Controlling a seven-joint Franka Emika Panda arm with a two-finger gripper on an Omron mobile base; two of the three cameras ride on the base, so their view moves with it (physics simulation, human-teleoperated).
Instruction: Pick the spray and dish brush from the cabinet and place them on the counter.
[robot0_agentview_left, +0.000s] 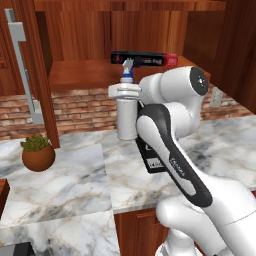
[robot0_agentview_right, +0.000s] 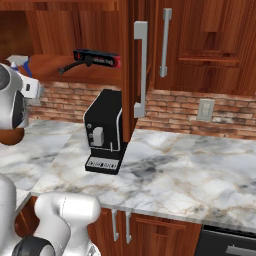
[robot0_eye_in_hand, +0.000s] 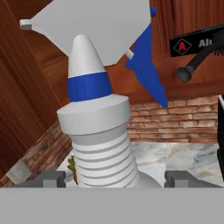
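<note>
The claw (robot0_eye_in_hand: 112, 179) pinches the spray (robot0_eye_in_hand: 98, 127) by its body, one finger on each side. The spray hangs upright above the surface (robot0_agentview_left: 75, 175), below the cabinet (robot0_agentview_left: 80, 75) shelf where the brush (robot0_agentview_right: 70, 67) lies.

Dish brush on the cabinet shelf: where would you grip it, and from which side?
Grip the dish brush around its slim black handle, mid-length, coming straight in from the open cabinet front. It lies flat on the shelf in front of the long black-and-red box, with its round head toward the front, so the fingers should probably straddle the handle from above, clear of the box.
</note>
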